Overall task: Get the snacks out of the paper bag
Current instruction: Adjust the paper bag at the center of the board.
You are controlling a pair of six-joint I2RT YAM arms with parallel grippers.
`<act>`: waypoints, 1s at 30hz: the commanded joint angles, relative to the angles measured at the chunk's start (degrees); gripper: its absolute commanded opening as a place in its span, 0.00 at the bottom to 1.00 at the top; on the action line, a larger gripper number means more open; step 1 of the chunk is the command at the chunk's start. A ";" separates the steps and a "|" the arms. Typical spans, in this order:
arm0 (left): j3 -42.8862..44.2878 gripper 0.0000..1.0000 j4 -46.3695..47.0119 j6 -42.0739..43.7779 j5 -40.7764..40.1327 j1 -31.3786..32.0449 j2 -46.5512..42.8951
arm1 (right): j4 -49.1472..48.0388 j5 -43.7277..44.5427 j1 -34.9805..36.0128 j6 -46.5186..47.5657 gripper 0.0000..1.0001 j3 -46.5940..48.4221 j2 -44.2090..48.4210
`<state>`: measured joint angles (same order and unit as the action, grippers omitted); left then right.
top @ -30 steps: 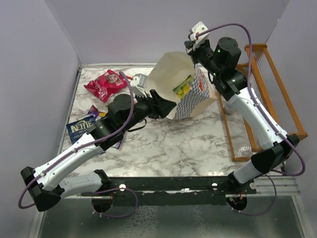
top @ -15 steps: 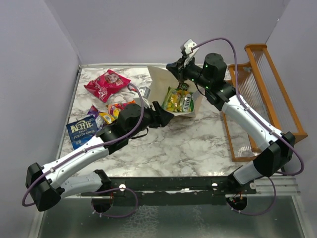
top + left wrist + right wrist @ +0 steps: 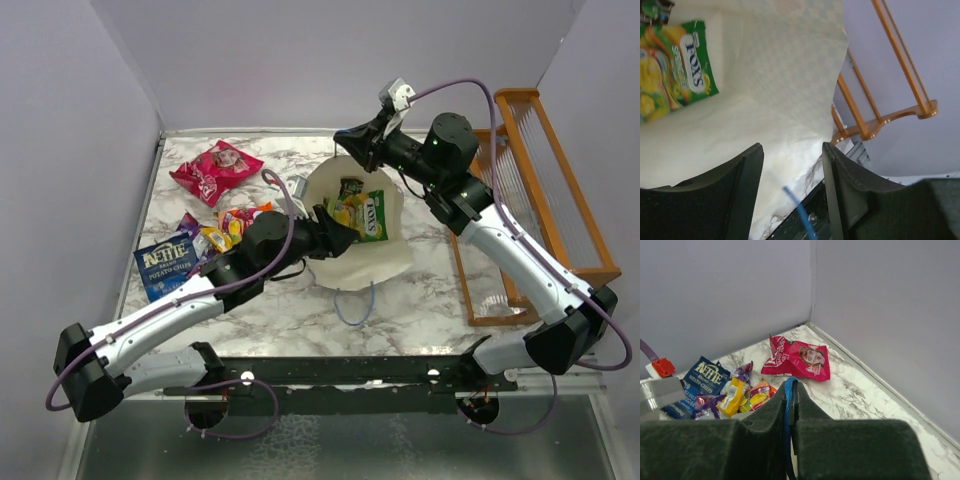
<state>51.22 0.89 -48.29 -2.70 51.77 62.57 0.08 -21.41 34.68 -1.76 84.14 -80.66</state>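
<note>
The marble surface (image 3: 420,300) is closed in by pale lilac walls, and an orange wooden rack (image 3: 540,200) stands at its right side. The paper bag (image 3: 385,255) lies near the middle with its cream side spread wide. A green and yellow packet (image 3: 365,212) lies on it, probably inside the open mouth, though the top view is not clear here.

The right gripper (image 3: 345,140) is at the far edge of the bag, its jaws pressed together on a thin blue cord handle (image 3: 788,400). The left gripper (image 3: 790,155) is at the bag's left edge with its jaws spread, and cream paper shows between them.

The other snacks lie apart from the bag on the left (all on bare marble): a pink-red bag (image 3: 215,170), a dark blue chips bag (image 3: 165,265) and a heap of small candy packs (image 3: 225,225).
</note>
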 commanded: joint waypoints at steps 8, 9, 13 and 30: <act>0.99 0.45 2.96 0.69 -6.39 2.52 5.63 | -1.41 10.48 5.30 -0.28 0.02 -0.42 1.90; 2.28 0.45 2.23 1.28 -6.64 2.93 6.47 | -0.86 12.70 5.30 0.31 0.02 0.25 1.72; 4.94 0.46 1.41 3.93 -6.41 4.28 6.70 | 0.03 23.50 4.93 7.59 0.02 2.23 1.13; 18.39 0.61 -10.88 13.12 -7.74 4.22 -1.13 | 3.55 28.71 -10.05 27.60 0.02 17.44 -8.93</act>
<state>69.06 -5.13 -38.54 -5.21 55.90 64.64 5.96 2.46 25.52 18.39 95.39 -87.31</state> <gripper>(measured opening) 0.593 0.024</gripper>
